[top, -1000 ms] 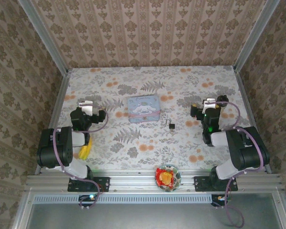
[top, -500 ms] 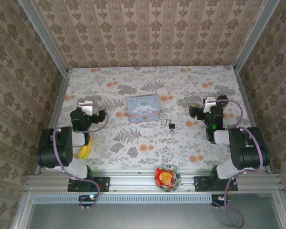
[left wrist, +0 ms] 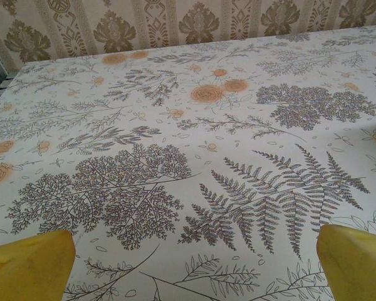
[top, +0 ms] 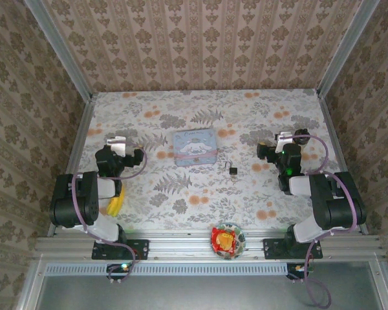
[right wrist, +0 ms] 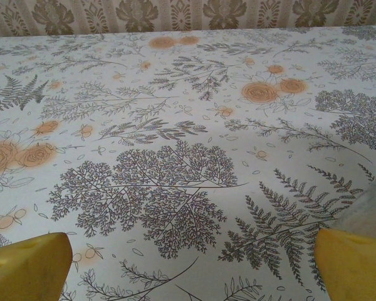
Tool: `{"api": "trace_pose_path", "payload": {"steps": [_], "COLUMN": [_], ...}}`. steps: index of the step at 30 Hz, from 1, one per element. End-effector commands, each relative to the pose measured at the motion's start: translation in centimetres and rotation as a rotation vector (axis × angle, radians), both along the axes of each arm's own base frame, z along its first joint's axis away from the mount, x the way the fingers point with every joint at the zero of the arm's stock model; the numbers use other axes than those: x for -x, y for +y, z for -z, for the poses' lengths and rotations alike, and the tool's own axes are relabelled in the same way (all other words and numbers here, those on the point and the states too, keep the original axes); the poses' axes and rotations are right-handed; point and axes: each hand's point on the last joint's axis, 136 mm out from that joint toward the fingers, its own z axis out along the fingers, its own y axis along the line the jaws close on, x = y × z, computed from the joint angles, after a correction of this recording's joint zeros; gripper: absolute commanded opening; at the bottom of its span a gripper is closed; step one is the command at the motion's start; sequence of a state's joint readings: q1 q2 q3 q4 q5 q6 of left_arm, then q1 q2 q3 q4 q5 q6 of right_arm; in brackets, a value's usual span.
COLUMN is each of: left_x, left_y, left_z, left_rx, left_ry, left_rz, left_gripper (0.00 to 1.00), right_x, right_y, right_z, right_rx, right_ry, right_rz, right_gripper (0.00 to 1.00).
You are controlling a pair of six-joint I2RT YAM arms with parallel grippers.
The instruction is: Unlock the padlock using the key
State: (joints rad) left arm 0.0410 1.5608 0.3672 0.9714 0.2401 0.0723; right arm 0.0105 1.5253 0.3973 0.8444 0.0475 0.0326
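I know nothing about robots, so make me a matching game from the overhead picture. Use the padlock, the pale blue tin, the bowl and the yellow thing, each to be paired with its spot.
Things:
1. padlock
2. pale blue tin
3. bowl
4. yellow object

Places:
A. on the metal rail at the near edge, about midway along it
B. mid-table, farther back than the padlock
C. tucked against the left arm
D. just right of the tin and a little nearer the arms

Pairs: 1-D, 2-B, 3-A, 4-C
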Motion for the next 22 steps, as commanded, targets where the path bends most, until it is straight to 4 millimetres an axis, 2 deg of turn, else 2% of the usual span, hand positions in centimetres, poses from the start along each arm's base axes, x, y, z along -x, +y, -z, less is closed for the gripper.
{"api": "trace_pose_path", "payload": {"steps": [1,22], "left_x": [-0.03,0.09], "left_y": [-0.21,-0.56], "left_z": [-0.1,-0.03], "left_rx": [-0.006,-0.021], "left_ry": [-0.004,-0.005], "left_rz": [0.018,0.025], "left_gripper": [1.0,1.0], "right_x": [-0.34,-0.36], "right_y": [-0.26,-0.26], "right_z": [-0.43,-0.45], "right_rx": [0.004,0.004], "right_ry": [-0.009,-0.01], "right_rz": [0.02,0.02], "right_gripper": [1.0,1.0]}}
